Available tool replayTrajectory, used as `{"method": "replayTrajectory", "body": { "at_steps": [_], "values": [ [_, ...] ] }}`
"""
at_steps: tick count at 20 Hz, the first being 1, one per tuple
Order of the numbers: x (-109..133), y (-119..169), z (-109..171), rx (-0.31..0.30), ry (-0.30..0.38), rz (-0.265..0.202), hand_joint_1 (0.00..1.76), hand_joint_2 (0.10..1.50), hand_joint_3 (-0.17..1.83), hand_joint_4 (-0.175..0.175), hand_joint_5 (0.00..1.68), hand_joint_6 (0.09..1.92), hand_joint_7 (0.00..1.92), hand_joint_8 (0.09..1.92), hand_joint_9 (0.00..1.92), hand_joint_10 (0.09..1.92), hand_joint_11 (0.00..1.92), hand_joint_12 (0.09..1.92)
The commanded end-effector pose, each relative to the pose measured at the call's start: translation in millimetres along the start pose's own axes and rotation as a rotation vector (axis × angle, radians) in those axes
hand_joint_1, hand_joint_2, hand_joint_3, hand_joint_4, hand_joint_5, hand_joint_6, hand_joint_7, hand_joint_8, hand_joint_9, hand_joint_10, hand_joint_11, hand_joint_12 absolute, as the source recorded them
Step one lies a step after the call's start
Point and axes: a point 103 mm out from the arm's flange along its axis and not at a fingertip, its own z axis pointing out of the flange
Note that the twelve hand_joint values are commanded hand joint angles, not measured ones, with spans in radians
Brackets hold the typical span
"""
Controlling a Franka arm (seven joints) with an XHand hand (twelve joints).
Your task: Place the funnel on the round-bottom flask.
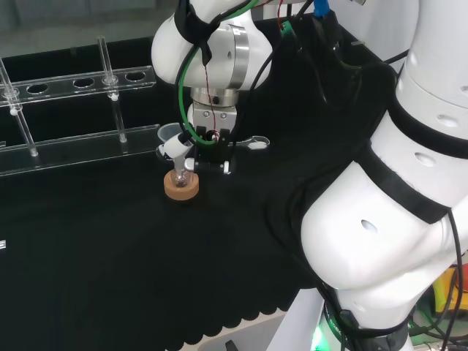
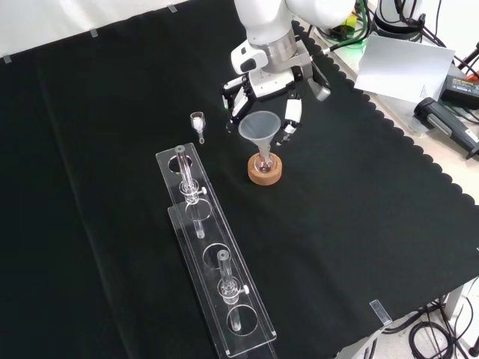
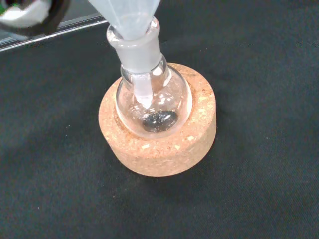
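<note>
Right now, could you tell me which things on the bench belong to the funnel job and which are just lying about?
Part of the job:
funnel, stem already in the flask neck
round-bottom flask
cork ring under it
hand around the funnel

Lying about:
clear rack with tubes
small clear piece on the cloth

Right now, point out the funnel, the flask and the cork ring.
funnel [image 2: 260, 126]: front view, on the cone's wall.
flask [image 3: 153, 102]: wrist view, on the round glass bulb.
cork ring [image 3: 159, 154]: wrist view, on the ring's outer side wall.
</note>
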Motion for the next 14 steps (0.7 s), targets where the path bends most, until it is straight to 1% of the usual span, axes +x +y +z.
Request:
{"method": "replayTrajectory", "body": {
  "at_steps": [1,5,8,11,14],
  "values": [
    [-2.9,-0.7,-0.5,0.008,0.0,-0.005,0.61,0.52,0.49,0.001,0.56,0.15,0.8,0.35,0.69,0.36,0.0,1.21],
    [-4.9,-0.8,-0.9,0.018,-0.002,-0.005,0.6,0.52,0.47,0.006,0.54,0.11,0.76,0.34,0.66,0.38,0.0,1.2],
    [-4.7,-1.0,-1.2,0.023,-0.008,-0.008,0.58,0.53,0.45,0.004,0.49,0.09,0.7,0.32,0.63,0.38,0.0,1.2],
    [-3.6,-1.3,-1.0,0.029,-0.013,-0.012,0.57,0.53,0.41,0.002,0.43,0.09,0.62,0.33,0.56,0.43,0.0,1.18],
    [-1.9,-1.6,0.0,0.042,-0.017,-0.017,0.55,0.55,0.36,0.004,0.37,0.09,0.54,0.37,0.45,0.52,0.0,1.15]
  ]
}}
